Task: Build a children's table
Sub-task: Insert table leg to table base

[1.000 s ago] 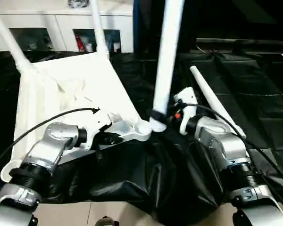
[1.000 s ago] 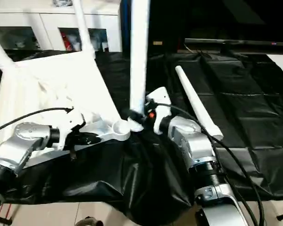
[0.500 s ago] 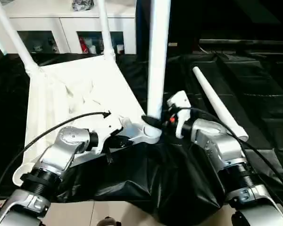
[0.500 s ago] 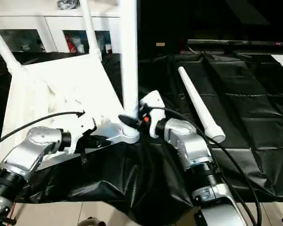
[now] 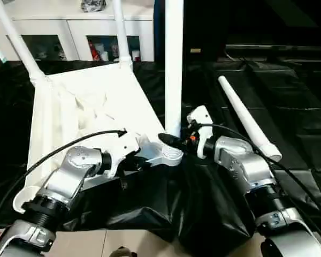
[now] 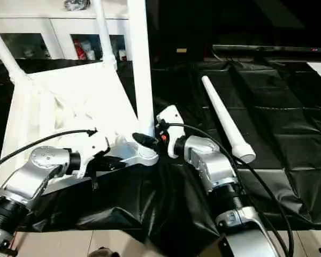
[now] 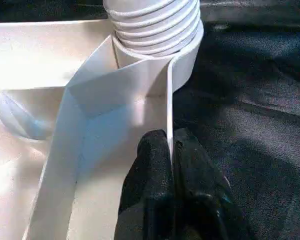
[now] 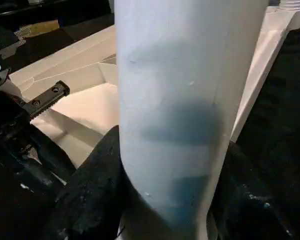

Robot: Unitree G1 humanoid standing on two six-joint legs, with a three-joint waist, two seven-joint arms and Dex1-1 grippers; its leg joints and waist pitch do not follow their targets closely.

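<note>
The children's table's white tabletop (image 5: pixel 91 101) lies upside down on black cloth, with two legs (image 5: pixel 120 29) standing in its far corners. My right gripper (image 5: pixel 174 140) is shut on a third leg (image 5: pixel 173 64), held upright with its threaded end (image 7: pixel 155 20) in the near right corner socket (image 5: pixel 171 156). In the right wrist view, black fingers (image 8: pixel 90 195) flank that leg (image 8: pixel 185 110). My left gripper (image 7: pixel 170 145) is shut on the tabletop's thin rim wall just beside the socket. Another leg (image 5: pixel 246 120) lies loose on the cloth to the right.
A white cabinet with glass doors (image 5: pixel 69 32) stands behind the tabletop. Black cloth (image 5: pixel 289 96) covers the work surface and hangs in folds over its near edge. A strip of tan floor (image 5: pixel 123 241) shows below.
The held leg has gone from tilted beside the corner socket to upright over it, its end now in the socket. The left gripper keeps its hold on the rim.
</note>
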